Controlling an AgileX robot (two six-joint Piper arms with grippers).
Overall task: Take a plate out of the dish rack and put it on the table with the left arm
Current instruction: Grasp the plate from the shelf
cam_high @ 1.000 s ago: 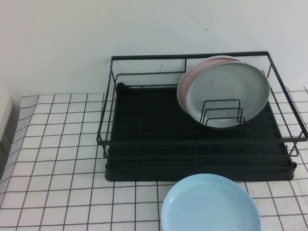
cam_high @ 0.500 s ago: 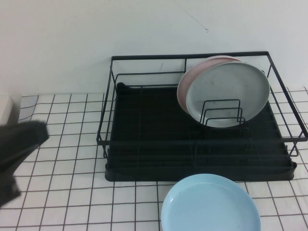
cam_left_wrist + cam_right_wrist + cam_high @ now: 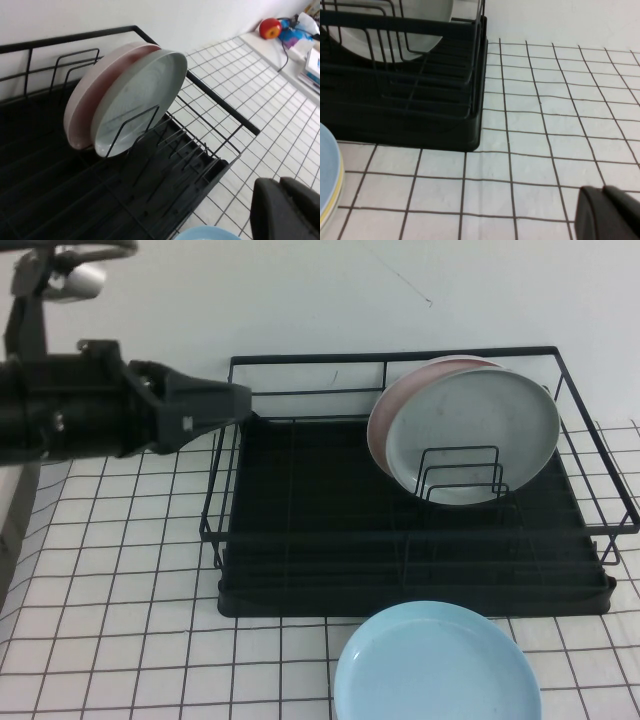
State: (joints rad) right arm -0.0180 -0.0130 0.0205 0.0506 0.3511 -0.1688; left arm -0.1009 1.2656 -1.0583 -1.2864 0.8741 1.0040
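Observation:
The pale grey plate (image 3: 475, 435) stands on edge between wire dividers at the back right of the black dish rack (image 3: 300, 530), leaning against a pink plate (image 3: 400, 405). Both plates show in the left wrist view, the grey one (image 3: 135, 107) in front of the pink one (image 3: 80, 107). My left gripper (image 3: 238, 400) is shut and empty, held above the rack's back left corner, well left of the plates. Its fingers (image 3: 281, 184) lie together. My right gripper (image 3: 602, 192) is shut and empty, low over the white gridded table (image 3: 540, 125) beside the rack.
A light blue plate (image 3: 437, 665) lies flat on top of a stack of plates on the table just in front of the rack. The gridded table (image 3: 120, 580) stretches left of the rack. A white wall stands behind. A red ball (image 3: 270, 27) and clutter sit on a far side surface.
My left arm has come in from the lower left edge and moved across to the rack's back left corner. The plates and rack have not moved.

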